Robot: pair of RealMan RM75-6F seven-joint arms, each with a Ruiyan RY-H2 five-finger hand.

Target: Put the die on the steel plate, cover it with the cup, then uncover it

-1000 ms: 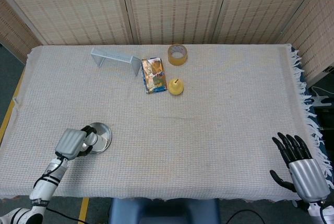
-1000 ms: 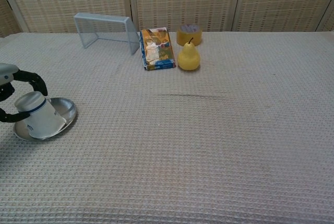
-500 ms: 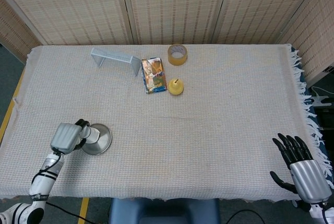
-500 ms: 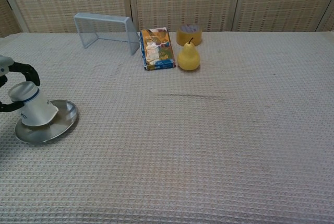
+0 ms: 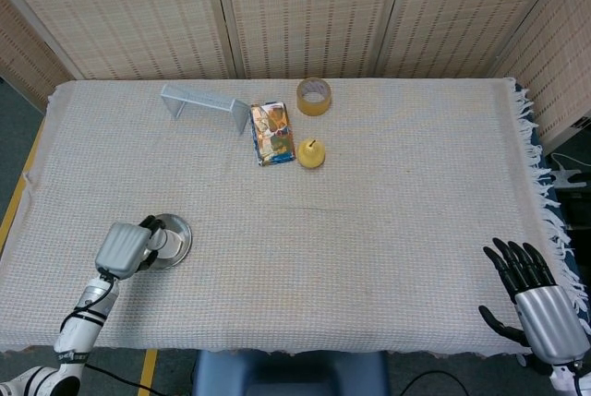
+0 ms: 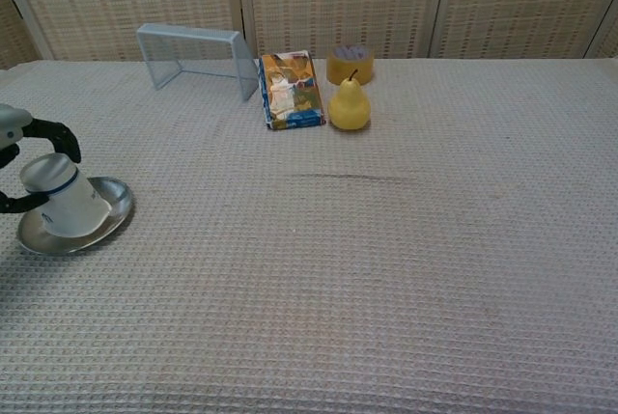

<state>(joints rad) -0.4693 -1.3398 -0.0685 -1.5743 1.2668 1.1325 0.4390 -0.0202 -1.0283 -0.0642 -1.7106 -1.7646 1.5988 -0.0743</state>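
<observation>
Fingers (image 6: pixel 48 132) of the left hand (image 5: pixel 123 248) grip the inverted cup (image 6: pixel 63 202) on the steel plate (image 6: pixel 111 213); die unseen, presumably covered, uncovering remains.

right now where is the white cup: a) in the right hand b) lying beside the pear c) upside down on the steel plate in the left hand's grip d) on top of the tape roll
c: the cup sits mouth-down on the steel plate, with the left hand gripping it.

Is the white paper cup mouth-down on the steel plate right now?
Yes: white paper cup sits inverted on steel plate, left hand gripping it.
</observation>
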